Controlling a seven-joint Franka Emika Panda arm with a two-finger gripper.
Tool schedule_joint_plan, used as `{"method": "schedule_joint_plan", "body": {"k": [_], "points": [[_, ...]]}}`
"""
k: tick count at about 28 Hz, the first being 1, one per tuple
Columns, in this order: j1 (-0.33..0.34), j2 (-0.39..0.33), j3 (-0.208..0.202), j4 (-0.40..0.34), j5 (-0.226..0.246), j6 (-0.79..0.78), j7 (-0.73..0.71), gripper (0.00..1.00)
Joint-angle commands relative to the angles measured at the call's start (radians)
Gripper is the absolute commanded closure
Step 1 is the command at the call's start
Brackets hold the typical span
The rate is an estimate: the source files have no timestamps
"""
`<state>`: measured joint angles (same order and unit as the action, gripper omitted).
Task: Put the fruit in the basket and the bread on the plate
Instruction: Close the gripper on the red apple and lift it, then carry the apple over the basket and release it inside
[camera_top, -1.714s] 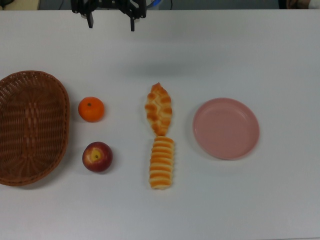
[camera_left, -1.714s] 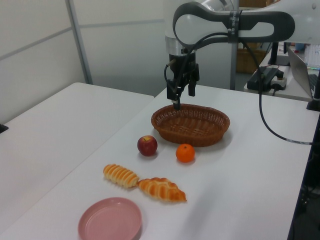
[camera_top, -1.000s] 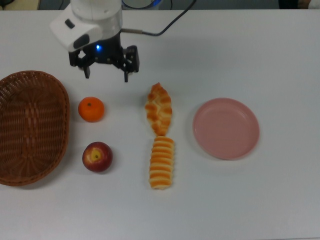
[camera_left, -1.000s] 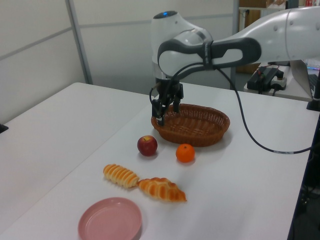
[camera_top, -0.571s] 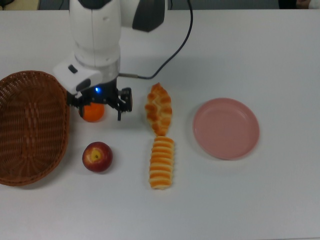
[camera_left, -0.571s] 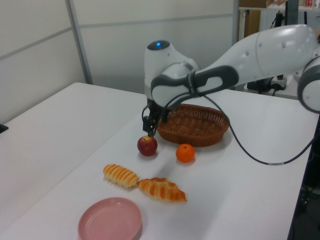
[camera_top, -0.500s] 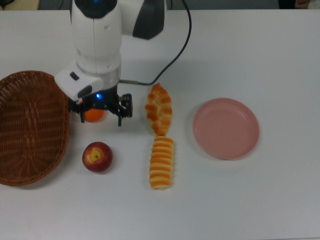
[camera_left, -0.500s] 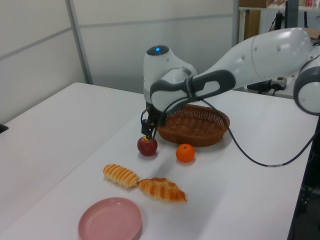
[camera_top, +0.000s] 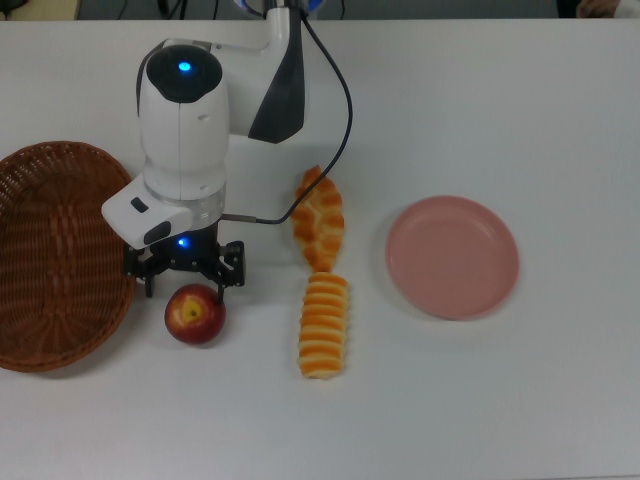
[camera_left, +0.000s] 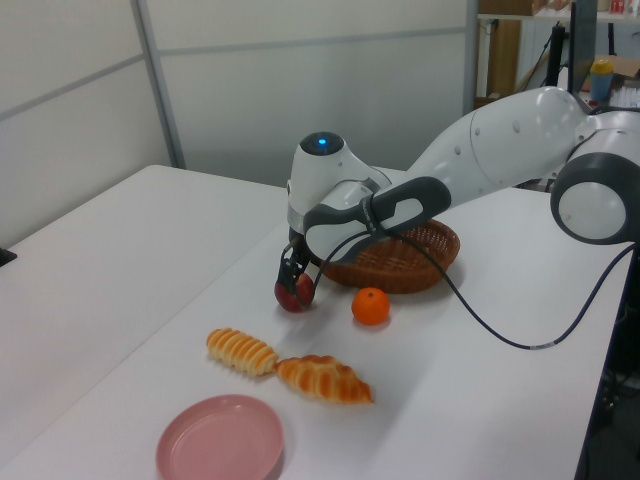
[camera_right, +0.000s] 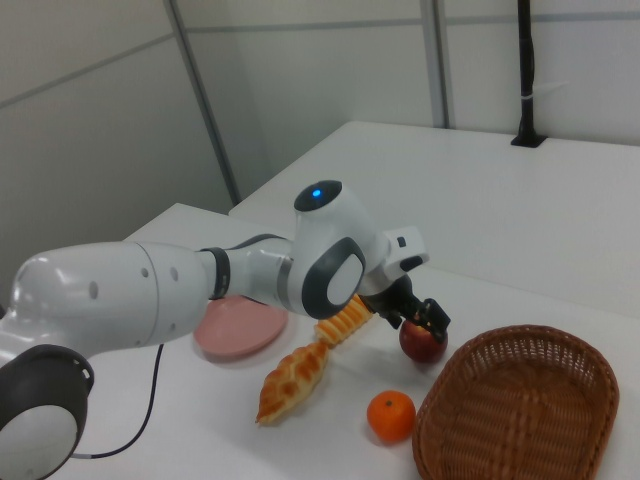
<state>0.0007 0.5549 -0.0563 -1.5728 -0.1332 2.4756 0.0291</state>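
Apple (camera_top: 195, 316) and mandarin (camera_left: 371, 306) sit beside the basket (camera_top: 50, 250); both pastries (camera_top: 322, 270) lie beside the pink plate (camera_top: 453, 257).

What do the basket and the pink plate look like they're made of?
The basket looks like woven wicker: brown strands, with an open weave showing on the walls and floor. The plate looks like smooth matte plastic or glazed ceramic: even pale pink with a soft highlight along its raised rim. Which of the two can't be told.
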Motion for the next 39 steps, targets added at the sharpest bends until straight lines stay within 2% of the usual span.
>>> {"method": "schedule_joint_plan", "body": {"k": [1,4,10,12,13,16,18,23,24,30,39], "points": [[-0.002,0.036,-0.002,0.023,-0.022,0.046,0.017,0.00],[-0.004,0.063,-0.002,0.023,-0.023,0.083,0.017,0.00],[-0.004,0.068,0.000,0.020,-0.013,0.105,0.018,0.02],[-0.013,0.068,0.000,0.022,-0.006,0.106,0.018,0.26],[-0.022,0.068,0.000,0.022,0.000,0.108,0.018,0.43],[-0.022,0.062,0.000,0.022,0.003,0.108,0.023,0.64],[-0.021,0.047,0.001,0.022,0.024,0.106,0.038,0.70],[-0.015,-0.019,0.006,0.014,0.037,0.082,0.086,0.70],[-0.013,-0.053,0.009,0.014,0.037,0.033,0.095,0.70],[0.008,-0.134,0.019,0.020,0.040,-0.110,0.100,0.70],[-0.008,-0.210,0.006,0.022,0.040,-0.182,0.106,0.70]]}}
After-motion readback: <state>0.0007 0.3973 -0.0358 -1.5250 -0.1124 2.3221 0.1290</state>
